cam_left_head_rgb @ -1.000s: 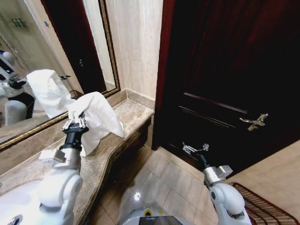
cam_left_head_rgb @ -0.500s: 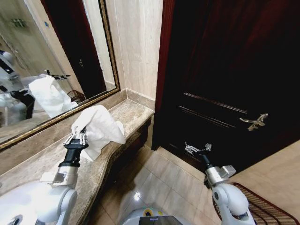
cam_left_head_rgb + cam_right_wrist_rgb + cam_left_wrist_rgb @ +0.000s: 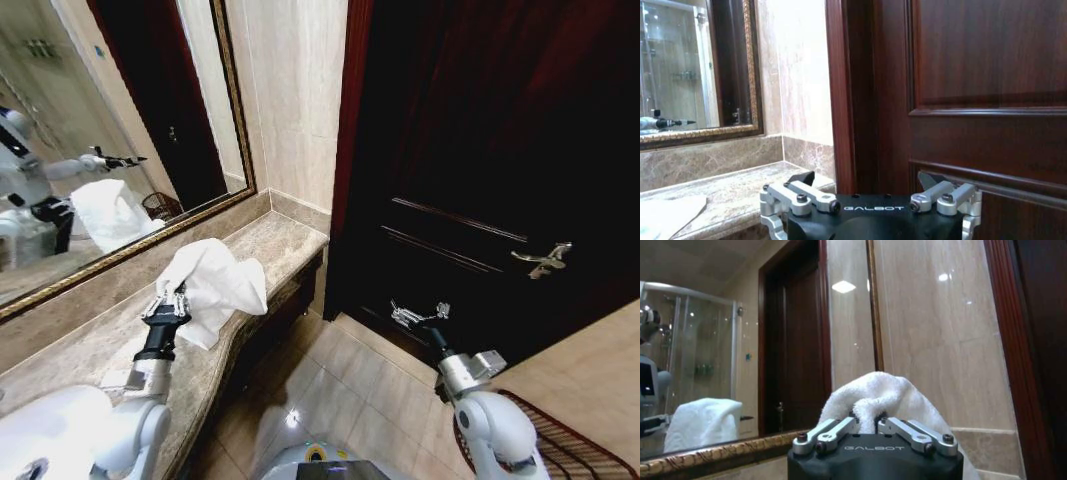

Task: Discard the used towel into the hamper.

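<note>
While clamped in left hand (image 3: pixel 178 297), towel (image 3: pixel 215 283)

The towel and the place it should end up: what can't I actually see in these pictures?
- Towel: in the left wrist view the left gripper covers its lower part, so where it hangs is hidden.
- Hamper: at the bottom right of the head view, cut off by the edge.

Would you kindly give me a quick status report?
Left gripper shut on white towel above the marble counter. Right gripper open, idle by the dark door.
</note>
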`<state>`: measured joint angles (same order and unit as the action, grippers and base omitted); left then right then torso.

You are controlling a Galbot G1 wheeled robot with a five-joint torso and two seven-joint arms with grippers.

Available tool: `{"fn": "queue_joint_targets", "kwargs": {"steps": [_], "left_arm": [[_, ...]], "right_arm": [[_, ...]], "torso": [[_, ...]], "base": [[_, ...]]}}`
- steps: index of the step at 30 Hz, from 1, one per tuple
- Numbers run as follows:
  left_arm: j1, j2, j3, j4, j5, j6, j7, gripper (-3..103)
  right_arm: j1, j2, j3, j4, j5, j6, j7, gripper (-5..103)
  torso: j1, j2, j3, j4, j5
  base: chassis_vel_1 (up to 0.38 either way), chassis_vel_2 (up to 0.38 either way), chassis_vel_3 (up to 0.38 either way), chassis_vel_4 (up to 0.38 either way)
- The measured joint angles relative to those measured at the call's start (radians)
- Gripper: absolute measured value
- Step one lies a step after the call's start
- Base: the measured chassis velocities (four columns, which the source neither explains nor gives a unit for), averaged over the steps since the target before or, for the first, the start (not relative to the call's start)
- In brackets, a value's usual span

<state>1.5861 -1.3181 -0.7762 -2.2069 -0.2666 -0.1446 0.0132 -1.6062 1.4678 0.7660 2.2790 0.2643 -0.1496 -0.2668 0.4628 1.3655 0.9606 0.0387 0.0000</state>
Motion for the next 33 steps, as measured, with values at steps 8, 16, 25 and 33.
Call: {"fn": "queue_joint_targets", "kwargs": {"steps": [8, 16, 25, 33], "left_arm": [[-0.006, -0.008, 0.023, -0.008, 0.018, 0.008, -0.011, 7], [-0.005, -0.01, 0.025, -0.019, 0.021, 0.008, -0.013, 7], [-0.005, -0.016, 0.037, -0.038, 0.04, 0.009, -0.013, 7], [-0.012, -0.024, 0.07, -0.042, 0.073, 0.013, -0.018, 7]], "right_arm": [[-0.003, 0.001, 0.0, 0.007, -0.003, -0.005, -0.005, 100], [-0.006, 0.008, -0.005, 0.006, -0.007, -0.002, -0.007, 100], [-0.015, 0.007, -0.003, -0.003, -0.003, 0.011, -0.008, 100], [-0.018, 0.007, -0.001, -0.018, 0.001, 0.026, -0.009, 100]], "torso": [[0.0, 0.0, 0.0, 0.0, 0.0001], [0.0, 0.0, 0.0, 0.0002, 0.0], [0.0, 0.0, 0.0, -0.0001, -0.0001], [0.0, 0.0, 0.0, 0.0, 0.0]], "base": [[0.043, -0.048, -0.078, 0.079], [0.16, -0.14, -0.15, 0.146], [0.171, -0.159, -0.14, 0.159], [0.134, -0.144, -0.121, 0.14]]}}
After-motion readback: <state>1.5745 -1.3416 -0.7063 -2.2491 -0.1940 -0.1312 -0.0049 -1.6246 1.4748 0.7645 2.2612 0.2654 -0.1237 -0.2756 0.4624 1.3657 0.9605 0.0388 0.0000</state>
